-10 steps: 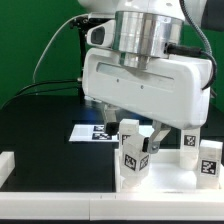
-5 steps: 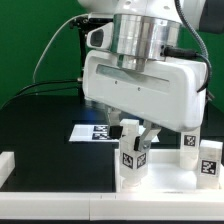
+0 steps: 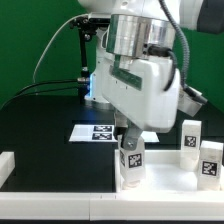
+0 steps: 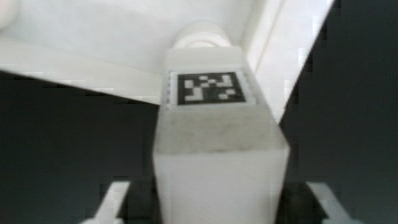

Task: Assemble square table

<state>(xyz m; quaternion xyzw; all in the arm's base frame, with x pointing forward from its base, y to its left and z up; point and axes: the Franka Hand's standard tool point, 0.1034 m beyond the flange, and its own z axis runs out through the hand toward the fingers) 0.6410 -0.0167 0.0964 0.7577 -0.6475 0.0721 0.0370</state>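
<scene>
White leg [image 3: 130,160] upright, clamped by gripper [image 3: 129,134].

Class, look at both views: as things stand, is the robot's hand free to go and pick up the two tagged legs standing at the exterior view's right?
Probably not yet. The hand looks closed on another leg, which fills its grip. The two legs themselves stand unobstructed.

Tagged leg [image 4: 217,130] between the jaws

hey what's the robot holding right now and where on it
The hand holds one tagged white leg by its upper end, fingers on opposite sides.
</scene>
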